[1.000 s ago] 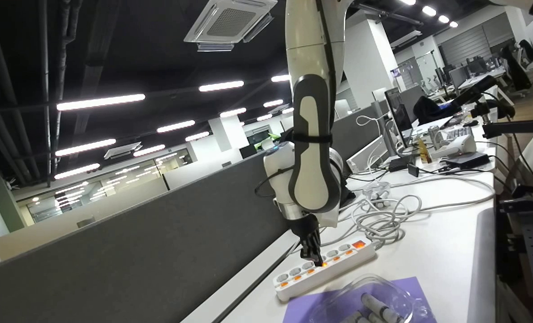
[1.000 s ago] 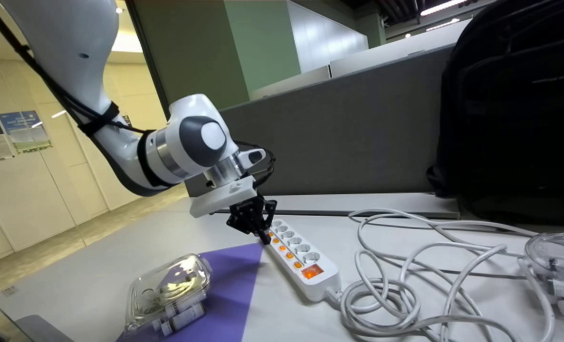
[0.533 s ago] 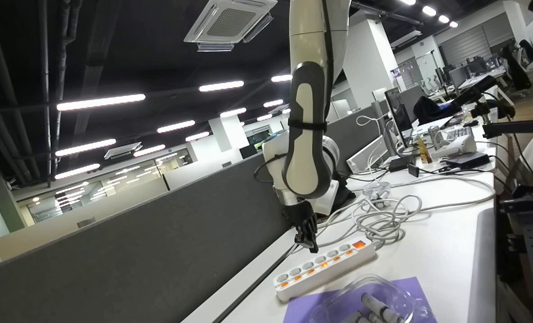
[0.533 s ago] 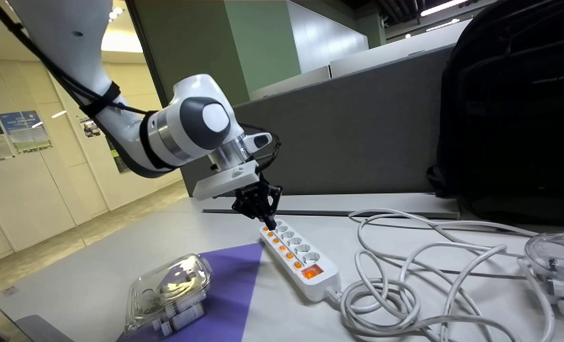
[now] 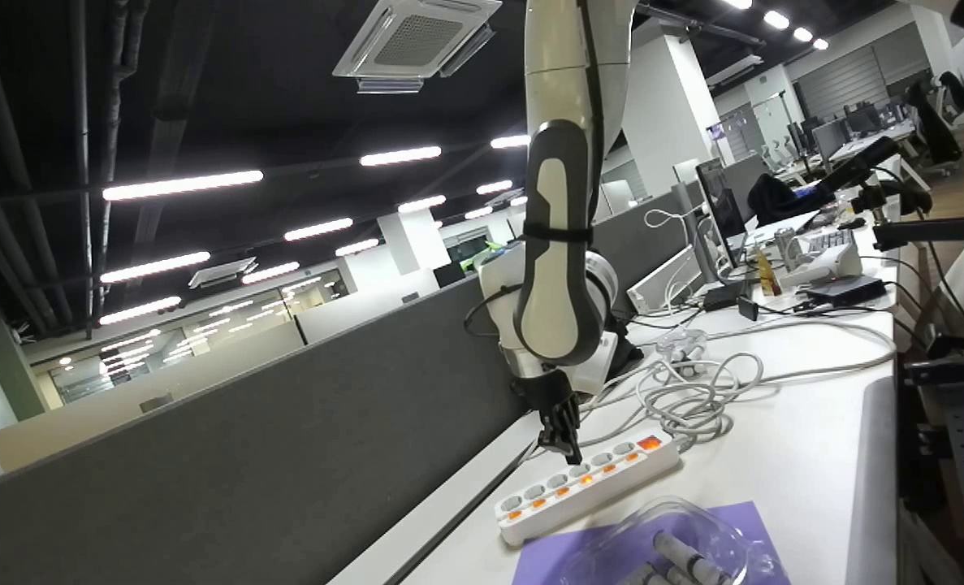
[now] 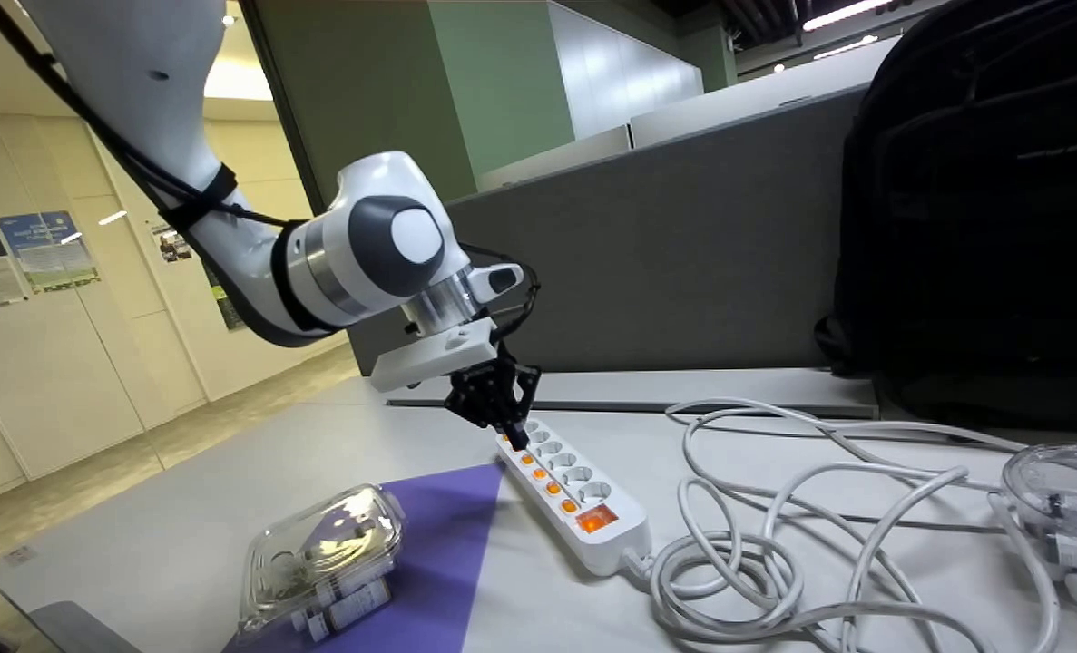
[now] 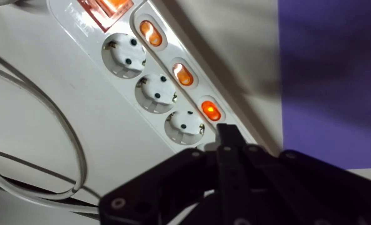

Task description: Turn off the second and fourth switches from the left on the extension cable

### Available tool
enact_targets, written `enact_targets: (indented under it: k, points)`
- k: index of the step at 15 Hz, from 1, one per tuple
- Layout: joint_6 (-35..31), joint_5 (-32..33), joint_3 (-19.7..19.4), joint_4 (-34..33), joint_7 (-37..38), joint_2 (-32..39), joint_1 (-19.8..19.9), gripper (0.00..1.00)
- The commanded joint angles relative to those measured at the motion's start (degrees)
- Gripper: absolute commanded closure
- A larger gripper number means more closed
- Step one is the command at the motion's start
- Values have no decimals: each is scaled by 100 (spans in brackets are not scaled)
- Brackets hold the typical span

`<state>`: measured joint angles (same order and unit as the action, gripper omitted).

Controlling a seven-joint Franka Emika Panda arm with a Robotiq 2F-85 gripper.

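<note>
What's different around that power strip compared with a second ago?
The shut gripper rose from the row of switches, then dipped slightly; nothing was grasped or released. The extension cable, purple sheet and clear container stayed put, and one small switch still glows.

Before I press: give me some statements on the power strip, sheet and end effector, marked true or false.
1. The black two-fingered end effector is shut. True.
2. The white cord joins the long white plastic power strip at the end with the large square orange-red switch. True.
3. The flat sheet near the strip is green. False: the sheet is purple.
4. The end effector is pressing a small orange oval switch. False: in an exterior view, it hangs apart from all six small switches.
5. In the wrist view, the small switch nearest the end effector shows a glowing yellow spot. True.
</note>
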<state>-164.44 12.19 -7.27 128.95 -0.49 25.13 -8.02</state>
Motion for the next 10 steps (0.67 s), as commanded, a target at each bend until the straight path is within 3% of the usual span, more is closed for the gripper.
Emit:
enact_targets:
  k: [1, 10]
  points:
    - [146, -169, 189, -185, -81, 95, 332, 100]
    - [582, -491, 507, -639, -332, 451, 773, 100]
